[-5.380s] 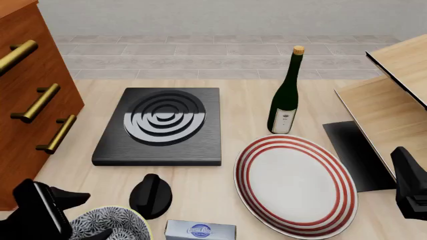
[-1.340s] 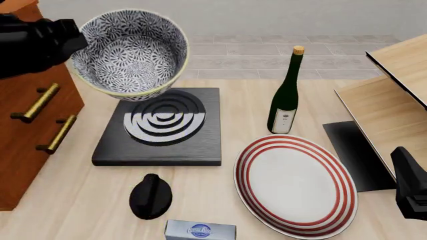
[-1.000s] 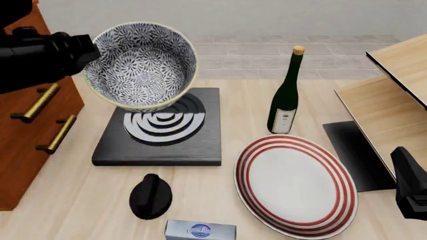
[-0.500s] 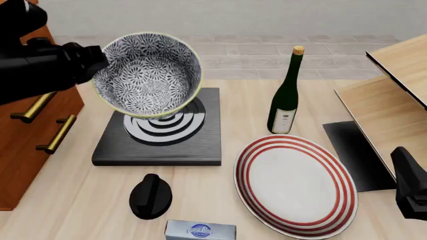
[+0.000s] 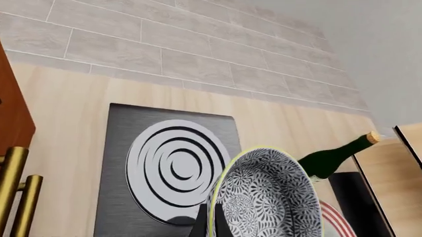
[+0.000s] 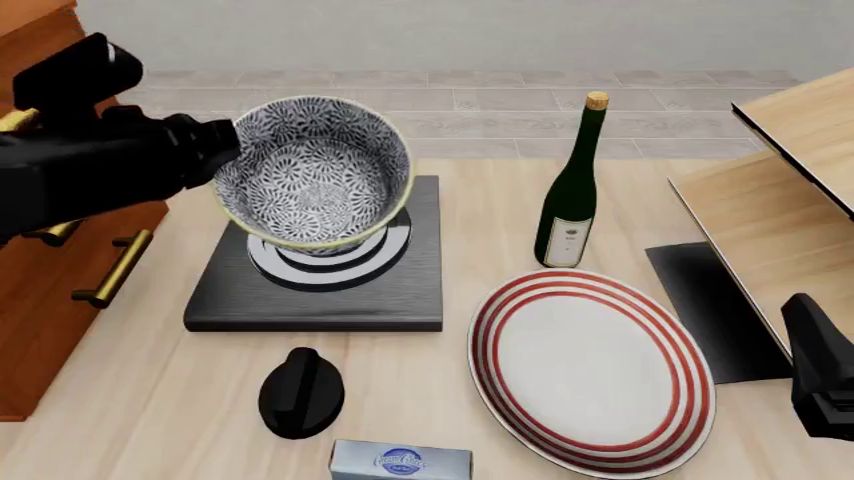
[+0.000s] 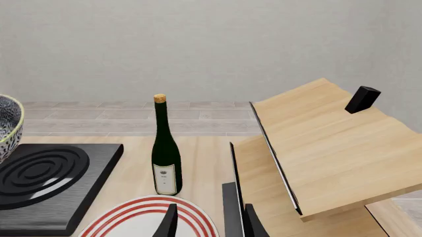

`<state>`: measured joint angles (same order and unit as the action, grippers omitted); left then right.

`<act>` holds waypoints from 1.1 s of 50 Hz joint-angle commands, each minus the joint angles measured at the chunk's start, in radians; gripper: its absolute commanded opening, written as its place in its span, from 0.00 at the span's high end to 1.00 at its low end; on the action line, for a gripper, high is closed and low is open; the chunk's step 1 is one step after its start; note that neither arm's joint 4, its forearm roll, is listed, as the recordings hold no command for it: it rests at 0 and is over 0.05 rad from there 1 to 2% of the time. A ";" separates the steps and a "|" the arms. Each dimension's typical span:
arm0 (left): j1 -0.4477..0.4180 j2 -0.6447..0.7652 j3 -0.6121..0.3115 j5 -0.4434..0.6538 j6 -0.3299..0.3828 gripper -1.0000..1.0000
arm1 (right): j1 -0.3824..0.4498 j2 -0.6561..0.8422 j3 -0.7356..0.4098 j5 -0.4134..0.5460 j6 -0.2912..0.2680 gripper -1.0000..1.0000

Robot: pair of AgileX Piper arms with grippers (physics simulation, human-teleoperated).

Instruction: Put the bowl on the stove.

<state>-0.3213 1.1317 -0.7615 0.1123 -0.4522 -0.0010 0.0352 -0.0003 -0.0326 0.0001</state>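
The bowl point(image 6: 314, 170), deep with a black-and-white floral pattern and a yellow-green rim, hangs tilted just over the burner of the stove point(image 6: 320, 290), a flat black slab. My left gripper point(image 6: 230, 150) is shut on the bowl's left rim. In the left wrist view the bowl point(image 5: 267, 197) sits by the fingers point(image 5: 209, 222), with the stove point(image 5: 171, 165) beyond. My right gripper point(image 6: 821, 380) rests at the front right, far from both; in its wrist view point(image 7: 211, 224) it is open and empty, and the bowl's edge point(image 7: 8, 126) and the stove point(image 7: 46, 177) show.
A wooden drawer cabinet point(image 6: 54, 290) stands left of the stove. A green bottle point(image 6: 571, 200) stands right of it. A red-ringed white plate point(image 6: 591, 365), a black knob point(image 6: 302, 392) and a small box point(image 6: 400, 462) lie in front. A wooden shelf point(image 6: 787, 200) is at the right.
My left gripper has carried the bowl down and a little right, from high above the stove's back to just over the burner. The right arm has not moved.
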 commanded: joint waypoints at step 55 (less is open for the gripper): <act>0.103 0.135 -0.024 -0.143 0.065 1.00 | 0.000 0.000 0.000 0.000 0.000 0.00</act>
<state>-0.2312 1.2705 -0.7866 -0.0032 -0.4258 -0.0010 0.0351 -0.0003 -0.0326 0.0001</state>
